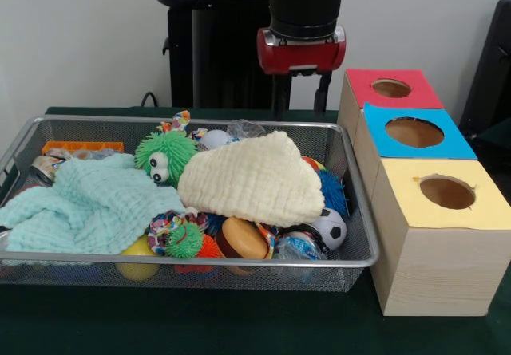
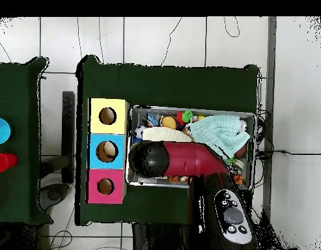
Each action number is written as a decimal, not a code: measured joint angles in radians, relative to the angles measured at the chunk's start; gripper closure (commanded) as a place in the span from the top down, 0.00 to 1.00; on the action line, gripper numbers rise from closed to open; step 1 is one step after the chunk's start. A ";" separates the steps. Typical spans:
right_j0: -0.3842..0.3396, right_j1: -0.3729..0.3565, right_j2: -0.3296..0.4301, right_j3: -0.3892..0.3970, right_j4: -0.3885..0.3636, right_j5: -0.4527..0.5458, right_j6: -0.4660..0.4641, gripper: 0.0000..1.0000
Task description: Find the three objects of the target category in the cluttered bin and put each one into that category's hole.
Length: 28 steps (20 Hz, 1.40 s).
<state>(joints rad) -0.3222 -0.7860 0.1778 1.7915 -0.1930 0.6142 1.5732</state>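
- Evidently the search had barely started: the tool (image 1: 301, 92) hung above the far rim of the wire bin (image 1: 361, 247), holding nothing, and it was fully open
- Two cloths, a mint one (image 1: 88, 203) and a cream one (image 1: 251, 178), covered much of the bin, probably hiding target objects; which category was wanted could not be told
- Around them lay a green fuzzy toy (image 1: 164, 155), a small football (image 1: 329, 227) and other toys
- Beside the bin on the dark surface (image 1: 239, 323) stood red (image 1: 390, 88), blue (image 1: 413, 132) and yellow (image 1: 447, 192) holed boxes, the blue one with a pale object inside

Place: robot lab | Evidence: green-clothed table (image 2: 169, 84), loose floor cables (image 2: 169, 39), three holed boxes (image 1: 435, 211)
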 measured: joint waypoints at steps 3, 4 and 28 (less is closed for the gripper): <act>0.000 0.017 0.000 -0.011 -0.009 0.000 0.000 1.00; 0.000 0.026 0.000 -0.017 -0.013 0.000 0.000 1.00; 0.023 0.235 -0.012 -0.145 -0.041 -0.001 0.000 1.00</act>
<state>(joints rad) -0.2997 -0.5510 0.1660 1.6468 -0.2338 0.6133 1.5732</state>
